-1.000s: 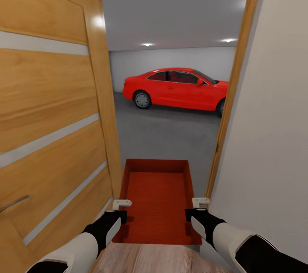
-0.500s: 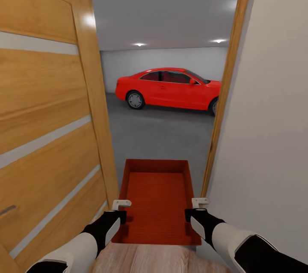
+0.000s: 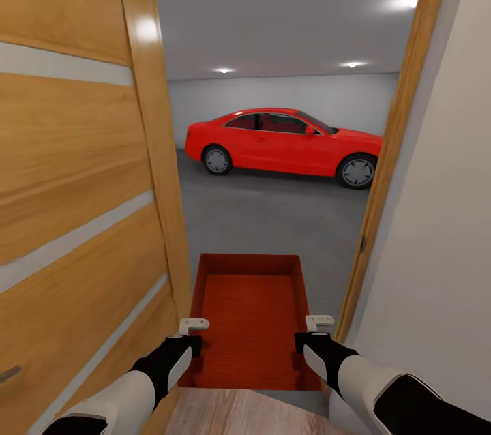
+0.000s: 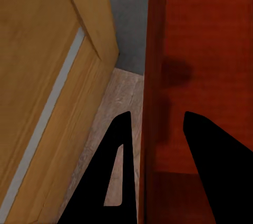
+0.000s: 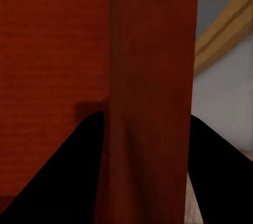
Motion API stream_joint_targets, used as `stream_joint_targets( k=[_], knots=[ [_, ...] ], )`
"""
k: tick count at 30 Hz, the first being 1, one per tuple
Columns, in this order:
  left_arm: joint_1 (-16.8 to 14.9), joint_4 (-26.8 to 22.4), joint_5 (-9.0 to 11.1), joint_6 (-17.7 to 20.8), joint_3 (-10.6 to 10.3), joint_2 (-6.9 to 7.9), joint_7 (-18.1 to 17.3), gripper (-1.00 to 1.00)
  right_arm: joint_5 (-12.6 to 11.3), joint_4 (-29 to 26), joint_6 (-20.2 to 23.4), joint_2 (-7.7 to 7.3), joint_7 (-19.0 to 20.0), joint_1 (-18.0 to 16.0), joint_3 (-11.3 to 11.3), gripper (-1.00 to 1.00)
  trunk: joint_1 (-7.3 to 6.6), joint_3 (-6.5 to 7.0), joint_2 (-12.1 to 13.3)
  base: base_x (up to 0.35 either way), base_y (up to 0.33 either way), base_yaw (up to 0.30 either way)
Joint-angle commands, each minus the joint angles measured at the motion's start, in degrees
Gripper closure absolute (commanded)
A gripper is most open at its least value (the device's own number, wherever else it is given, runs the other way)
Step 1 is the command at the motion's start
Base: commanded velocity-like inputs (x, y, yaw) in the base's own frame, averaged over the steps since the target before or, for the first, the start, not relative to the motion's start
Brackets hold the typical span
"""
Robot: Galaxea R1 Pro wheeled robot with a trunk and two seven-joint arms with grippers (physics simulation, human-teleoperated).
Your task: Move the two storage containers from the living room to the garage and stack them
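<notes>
One storage container [image 3: 249, 319] is hanging between the two grippers, the left gripper [image 3: 193, 328] and right gripper [image 3: 314, 326] each grasping a side wall. One red car [image 3: 283, 142] is sitting well ahead of them.

No readable text, label, brand, number or sign was visible anywhere. Storage container [image 3: 249, 316] walls were plain. Wood-plank door [image 3: 75, 169] carried only pale stripes. Red car [image 3: 283, 145] showed no legible plate or badge.
</notes>
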Motion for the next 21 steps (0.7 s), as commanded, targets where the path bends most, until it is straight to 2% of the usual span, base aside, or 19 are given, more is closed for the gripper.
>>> stream_joint_targets(
  k=[1, 21],
  knots=[
    [0.0, 0.1, -0.61, 0.43, 0.92, -0.36, 0.4, 1.0, 0.61, -0.14, -2.94, 0.04, -2.33, 0.01, 4.85, 1.0, 0.03, -0.02, -0.05, 0.054, 0.048, -0.184],
    [0.0, 0.1, -0.62, 0.4, 0.91, -0.45, 0.63, 1.0, 0.67, -0.14, -2.94, 0.04, -2.33, -0.01, 4.85, 1.0, 0.03, -0.02, -0.05, 0.003, 0.003, -0.23]
  ],
)
